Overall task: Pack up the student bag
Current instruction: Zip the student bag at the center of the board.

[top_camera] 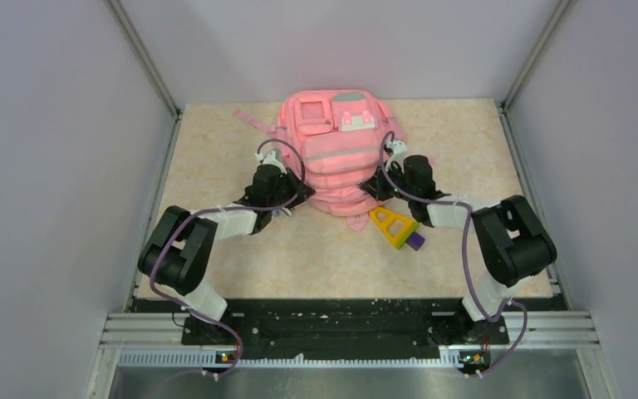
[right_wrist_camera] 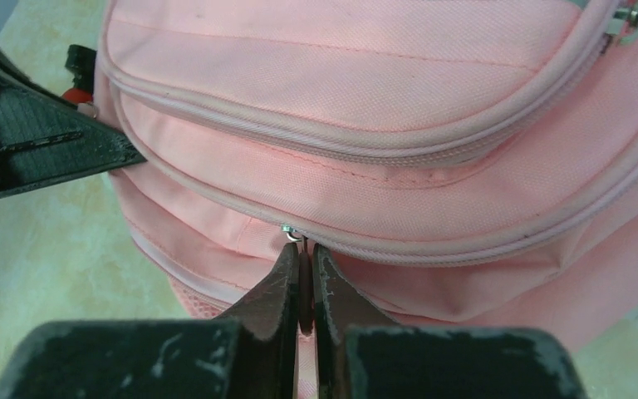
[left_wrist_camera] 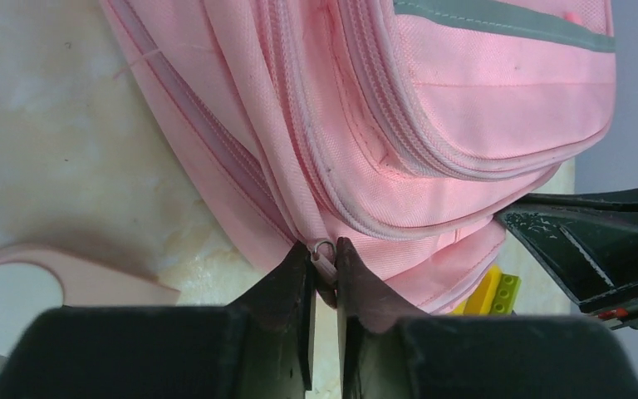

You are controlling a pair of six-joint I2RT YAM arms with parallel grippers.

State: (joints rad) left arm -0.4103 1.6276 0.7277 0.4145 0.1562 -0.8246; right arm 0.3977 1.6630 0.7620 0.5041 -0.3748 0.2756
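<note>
From above, the bag [top_camera: 332,141] lies flat at the middle of the table [top_camera: 216,166], towards its far side. The left gripper [top_camera: 292,202] and the right gripper [top_camera: 375,189] are pressed against its two near corners. A yellow triangle [top_camera: 392,223] and a purple block [top_camera: 415,242] lie just beside the right one, outside the bag. Only this view shows those loose pieces and the whole bag, but it hides what the fingers hold. The left wrist view settles that: its jaws are clamped together on a zip pull [left_wrist_camera: 326,266] at the bag's lower seam. The right wrist view shows the same on its side, with the jaws pinched tight on a second zip pull [right_wrist_camera: 303,283] just below its little ring. The risk, I judge, is that each hold is on a thin tab only. A tug off the line of the zip could slip the tab free or jam the teeth. Nothing pins the soft bag down, so it may also drag across the table instead of opening, and it could shove the triangle along with it.
</note>
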